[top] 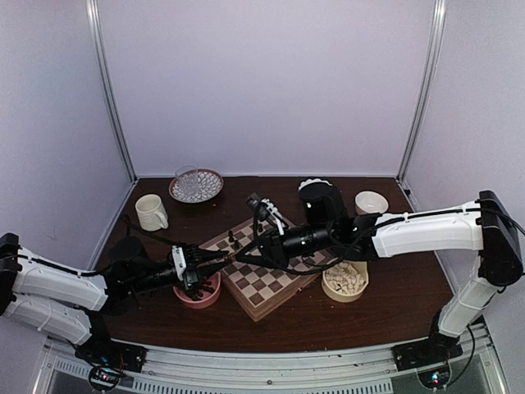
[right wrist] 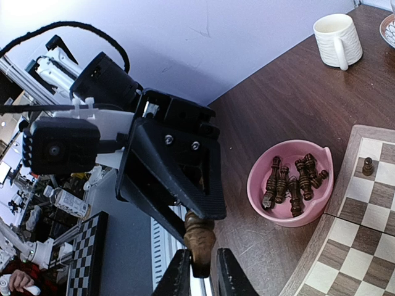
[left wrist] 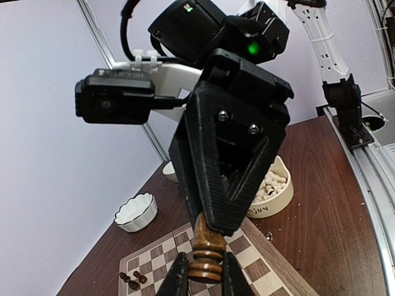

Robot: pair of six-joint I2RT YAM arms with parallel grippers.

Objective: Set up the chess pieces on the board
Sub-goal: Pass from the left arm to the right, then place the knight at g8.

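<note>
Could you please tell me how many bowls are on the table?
4: the pink bowl with dark pieces left of the board, the tan bowl with cream pieces to its right, the two white bowls at the back right.

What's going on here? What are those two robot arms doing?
The two arms are passing one dark brown chess piece between them, up in the air by the edge of the board. The left gripper pinches one end and the right gripper is closed on the other, so both hold it. More dark pieces lie in the pink bowl, and white pieces fill the tan bowl. Only a few pieces stand on the board.
</note>
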